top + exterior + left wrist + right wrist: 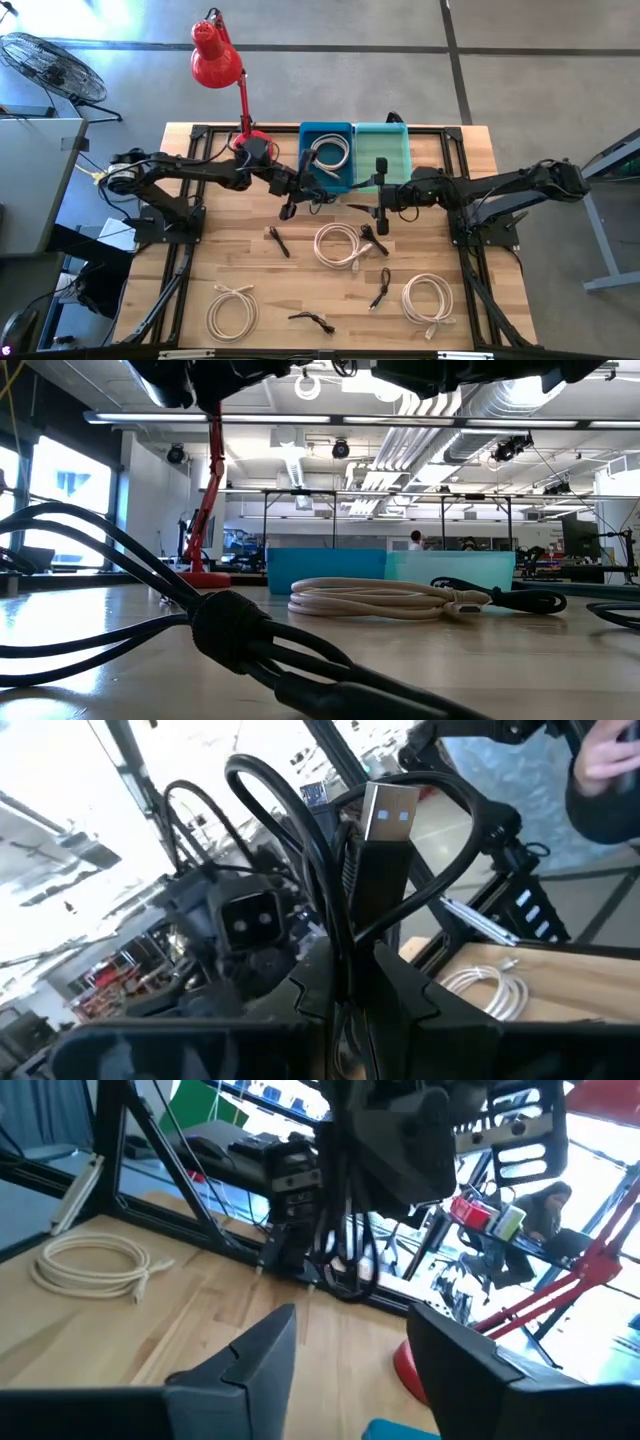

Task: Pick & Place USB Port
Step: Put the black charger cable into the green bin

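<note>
Here, a black USB cable (pixel 385 850) is clamped in the left gripper (pixel 290 208), raised above the table (pixel 230 260) at the blue bin's (pixel 326 155) seven o'clock. The right gripper (pixel 380 222) is held opposite, at five o'clock, its fingers (pixel 262 1348) spread apart and empty.
</note>
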